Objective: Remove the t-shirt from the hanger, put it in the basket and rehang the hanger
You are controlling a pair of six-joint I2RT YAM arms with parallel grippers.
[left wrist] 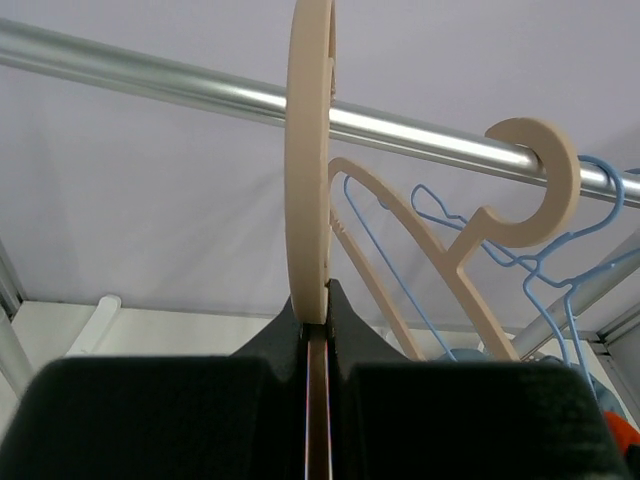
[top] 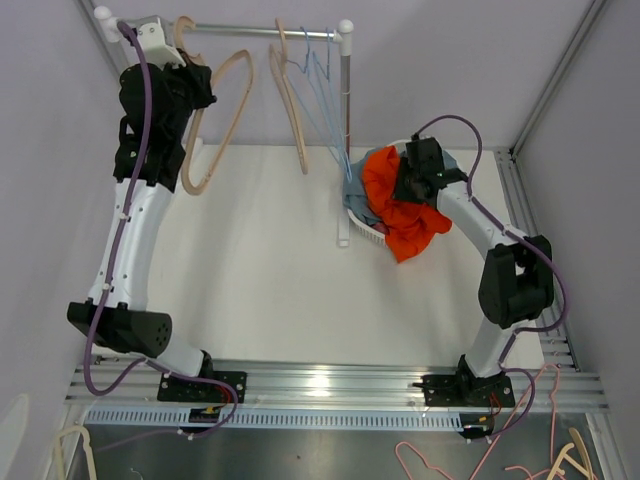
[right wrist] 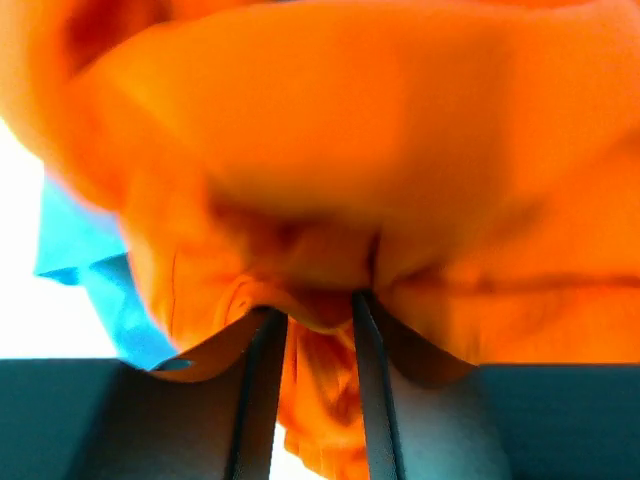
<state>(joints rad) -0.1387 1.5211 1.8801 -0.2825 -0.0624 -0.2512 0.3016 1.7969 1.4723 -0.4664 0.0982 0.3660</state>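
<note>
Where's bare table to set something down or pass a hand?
Free: the white tabletop centre, between the left arm and the white plastic basket. Crowded: right rear, where orange t-shirt, blue cloth and right end effector bunch up; beige hangers overhang the rear.

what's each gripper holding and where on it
Left gripper: shut on the beige hanger, near its hook. Right gripper: a fold of the orange t-shirt sits between the jaws; grip unclear.

The white table [top: 270, 270] carried a white basket [top: 362, 225] directly beneath the right gripper [top: 410, 188]. The rack's post [top: 346, 120] stood on it just beside that gripper, on the left arm's side.
</note>
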